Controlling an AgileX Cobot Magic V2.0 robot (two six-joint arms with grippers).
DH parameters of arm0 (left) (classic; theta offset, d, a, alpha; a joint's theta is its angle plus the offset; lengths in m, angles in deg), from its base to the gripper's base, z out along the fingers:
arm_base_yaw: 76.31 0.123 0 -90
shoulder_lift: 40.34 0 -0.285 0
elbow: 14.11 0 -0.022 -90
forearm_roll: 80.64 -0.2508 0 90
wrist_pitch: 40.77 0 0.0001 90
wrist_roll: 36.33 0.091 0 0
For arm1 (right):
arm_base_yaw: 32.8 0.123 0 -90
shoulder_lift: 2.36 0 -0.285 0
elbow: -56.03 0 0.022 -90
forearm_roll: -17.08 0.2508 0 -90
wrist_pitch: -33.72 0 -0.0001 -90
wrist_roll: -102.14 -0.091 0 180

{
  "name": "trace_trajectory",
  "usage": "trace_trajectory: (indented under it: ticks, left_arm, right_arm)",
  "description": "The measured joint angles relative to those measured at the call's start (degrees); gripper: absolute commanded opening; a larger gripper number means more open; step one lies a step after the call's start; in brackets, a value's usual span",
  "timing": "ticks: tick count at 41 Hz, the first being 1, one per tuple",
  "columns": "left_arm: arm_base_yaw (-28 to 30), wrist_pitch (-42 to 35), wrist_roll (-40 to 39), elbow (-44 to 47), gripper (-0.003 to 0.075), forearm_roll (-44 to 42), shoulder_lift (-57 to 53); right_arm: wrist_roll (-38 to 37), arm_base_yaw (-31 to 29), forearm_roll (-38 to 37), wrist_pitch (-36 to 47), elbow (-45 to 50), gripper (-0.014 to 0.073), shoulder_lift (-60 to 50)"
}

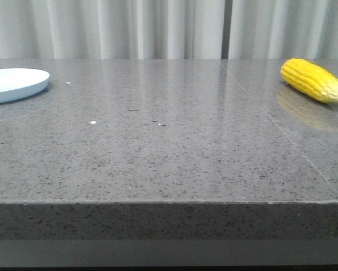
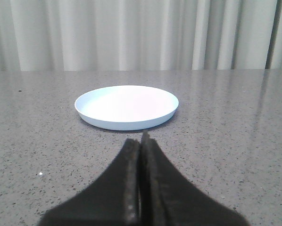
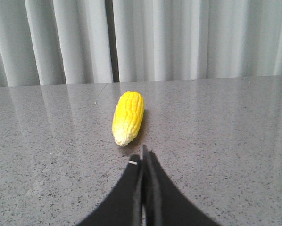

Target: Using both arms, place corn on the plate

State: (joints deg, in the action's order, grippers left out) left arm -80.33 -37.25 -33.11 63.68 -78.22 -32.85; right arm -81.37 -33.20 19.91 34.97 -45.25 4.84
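The corn (image 1: 313, 80) is a bright yellow ear lying on the grey table at the far right, its paler tip toward the right edge. In the right wrist view the corn (image 3: 128, 117) lies just beyond my right gripper (image 3: 143, 157), pale tip toward it; the fingers are shut with nothing between them. The pale blue-white plate (image 1: 11, 84) sits at the far left, cut by the frame edge, and is empty. In the left wrist view the plate (image 2: 127, 107) lies just ahead of my left gripper (image 2: 142, 140), which is shut and empty. Neither gripper shows in the front view.
The grey speckled stone table (image 1: 157, 147) has a seam running toward the front right (image 1: 282, 130) and a front edge near the camera (image 1: 157, 202). Pale curtains (image 1: 157, 28) hang behind the table. A few small white specks (image 1: 92, 122) lie on the top.
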Motion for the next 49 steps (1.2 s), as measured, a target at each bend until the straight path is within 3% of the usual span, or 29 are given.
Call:
trace_trajectory:
  ticks: [37, 44, 49]
  left_arm:
    - [0.0, -2.61, 0.0, 0.0, -0.002, -1.12, 0.0]
    - [0.0, -3.52, 0.0, -0.91, -0.002, -1.12, 0.0]
    - [0.0, -3.2, 0.0, -6.49, -0.002, -1.12, 0.0]
  right_arm:
    - [0.0, 0.0, 0.0, 1.21, -0.15, -0.0067, 0.0]
    - [0.0, 0.0, 0.0, -2.23, -5.72, -0.0067, 0.0]
    - [0.0, 0.0, -0.37, -8.18, -12.57, -0.0067, 0.0]
